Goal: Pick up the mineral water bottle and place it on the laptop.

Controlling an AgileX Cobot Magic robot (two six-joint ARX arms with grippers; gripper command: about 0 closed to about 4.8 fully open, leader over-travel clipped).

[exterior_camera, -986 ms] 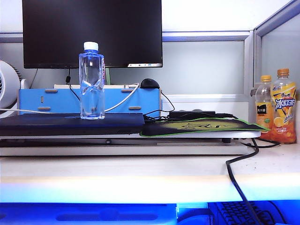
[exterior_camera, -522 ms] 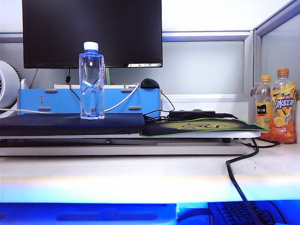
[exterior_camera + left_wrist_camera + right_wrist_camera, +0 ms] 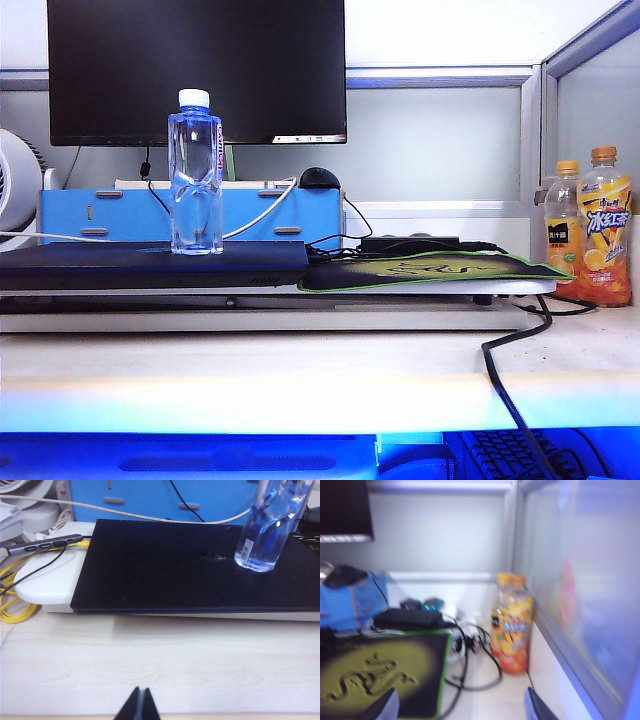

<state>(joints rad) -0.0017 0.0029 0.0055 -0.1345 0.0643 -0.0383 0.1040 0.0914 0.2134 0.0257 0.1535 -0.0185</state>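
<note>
The mineral water bottle [image 3: 195, 172] stands upright on the laptop [image 3: 150, 265], a flat dark slab at the left of the desk; neither gripper shows in the exterior view. In the left wrist view the bottle [image 3: 267, 527] rests near the far corner of the laptop lid [image 3: 165, 565]. My left gripper [image 3: 139, 705] is shut, its tips together over the pale desk well short of the laptop. My right gripper [image 3: 462, 707] is open with nothing between its fingers [image 3: 536, 707], high over the desk, facing the mouse pad and the juice bottles, away from the bottle.
A green-edged mouse pad [image 3: 430, 270] lies right of the laptop. Two orange-capped juice bottles [image 3: 592, 235] stand at the right partition. A monitor [image 3: 195, 70], a blue box [image 3: 190, 215], a mouse [image 3: 320, 178] and black cables [image 3: 510, 370] fill the back and right.
Nothing has visibly moved in the exterior view; the bottle stays upright on the laptop.
</note>
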